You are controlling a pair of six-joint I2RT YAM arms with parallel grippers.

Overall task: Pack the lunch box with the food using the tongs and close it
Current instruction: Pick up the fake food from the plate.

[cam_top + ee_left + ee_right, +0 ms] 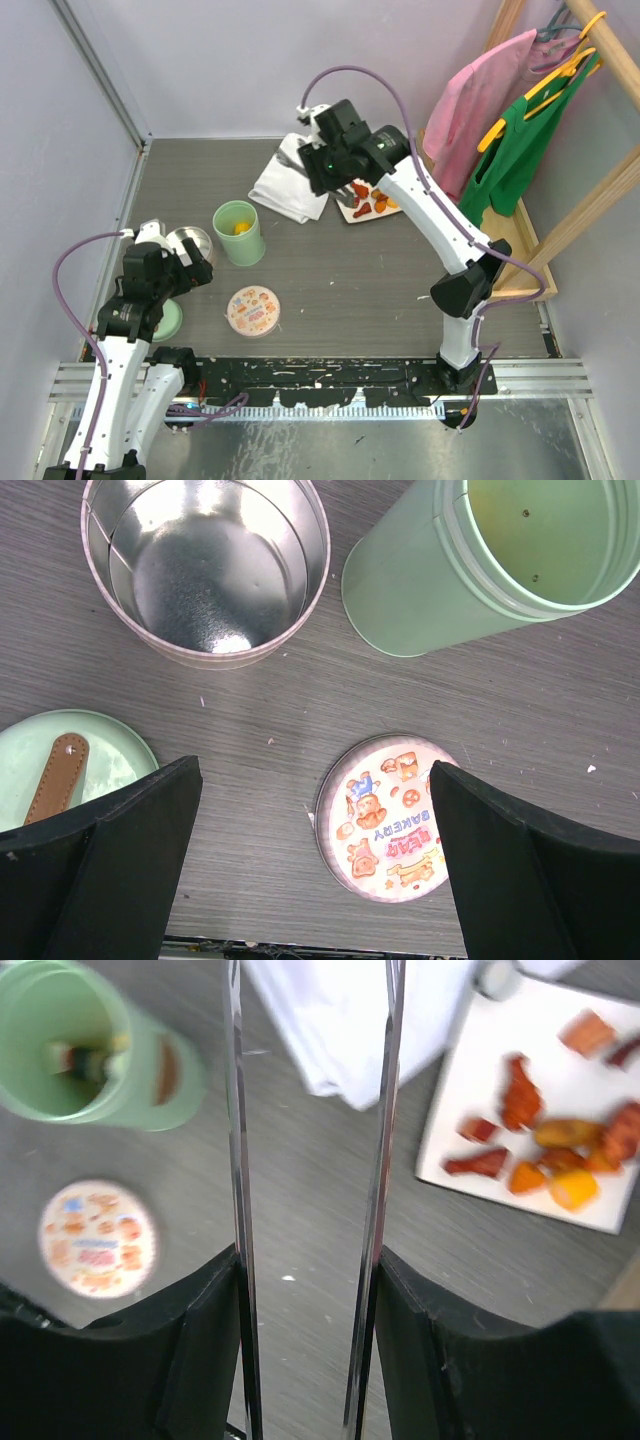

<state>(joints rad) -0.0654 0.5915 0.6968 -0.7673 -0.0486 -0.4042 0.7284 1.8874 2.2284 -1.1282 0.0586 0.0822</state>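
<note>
My right gripper [305, 1290] is part open around the tongs [236, 1160]; their two thin metal arms run up between my fingers, spread apart, with the tips out of frame. It hangs over the table between the white cloth and the food [545, 1145], small orange, red and brown pieces on a white plate [470, 1080]. The mint-green lunch box [239, 232] stands upright and uncovered with a few pieces inside [85, 1058]. My left gripper [315, 820] is open and holds nothing, above the table by the metal tin. The mint lid with its brown knob [57, 777] lies at the left.
An empty metal tin [205, 570] stands next to the lunch box. A crumpled white cloth [290, 180] lies at the back, left of the plate. A wooden rack with pink and green garments [510, 130] fills the right side.
</note>
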